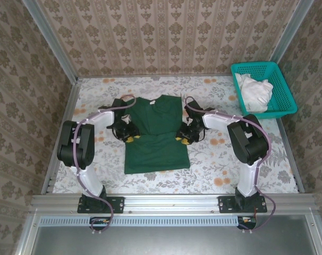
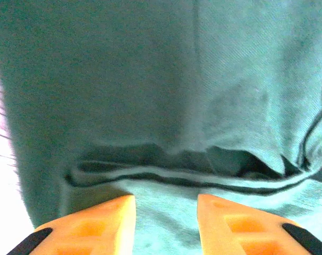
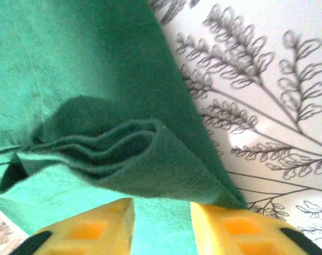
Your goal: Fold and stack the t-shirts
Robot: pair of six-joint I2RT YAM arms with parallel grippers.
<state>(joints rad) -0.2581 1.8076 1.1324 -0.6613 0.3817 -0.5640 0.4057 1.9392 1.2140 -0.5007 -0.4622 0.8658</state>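
The top view looks down from above the near edge on the whole table [image 1: 230, 170], while both wrist views face, very near, opposite edges of the same t-shirt [image 1: 155, 135]

Flat table [image 1: 214, 164] covered with a pale cloth printed in orange and grey flowers; dark green t-shirt [image 1: 155, 143] lying at its middle (sides folded in over the body); teal mesh basket [image 1: 285, 89] standing at the far right corner
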